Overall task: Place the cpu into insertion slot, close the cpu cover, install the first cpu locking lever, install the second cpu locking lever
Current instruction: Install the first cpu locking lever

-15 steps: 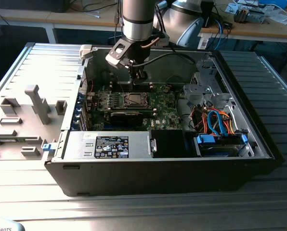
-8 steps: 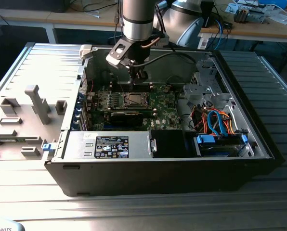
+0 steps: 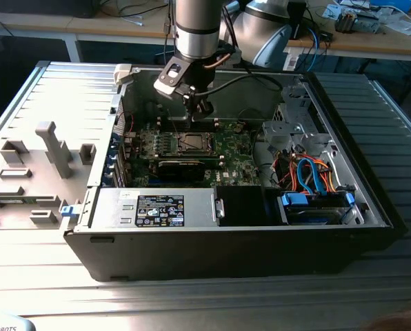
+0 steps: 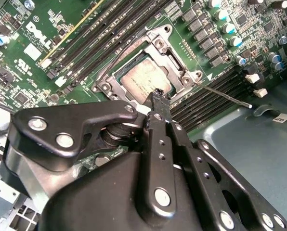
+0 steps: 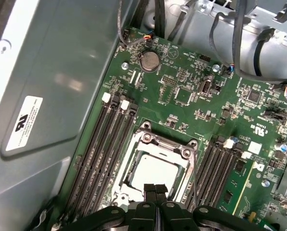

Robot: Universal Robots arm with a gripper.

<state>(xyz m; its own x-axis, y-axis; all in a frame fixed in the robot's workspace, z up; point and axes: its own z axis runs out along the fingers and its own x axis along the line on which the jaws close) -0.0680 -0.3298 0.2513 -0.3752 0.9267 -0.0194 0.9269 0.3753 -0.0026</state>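
**Second wrist view: shut fingertips at the cpu cover edge, one lever rod sticking out free**

Gripper has its fingers pressed together with nothing between them, and the same shows in the first wrist view. The tip sits right at the edge of the cpu cover. I can't tell whether it is touching or just above.

The cpu lies flat in the insertion slot, silver top showing through the cover's window. The cover looks down over the chip, so placing and closing look done.

Key relation is lever to tip. The first locking lever is a thin rod rooted at the cover corner nearest the fingertips. Its long axis runs straight outward from that corner, away from the cover, across the memory slots. The free end is well apart from the cover, so the lever is not latched. Its root is just beside the gripper tip.

The second locking lever runs along the cover's opposite edge, on the far side of the cpu from the fingertips. I can't tell whether it is latched.

In the exterior view the gripper hangs inside the open computer case, just above the cover. There is only the one arm, and the chip lies directly past the tip.
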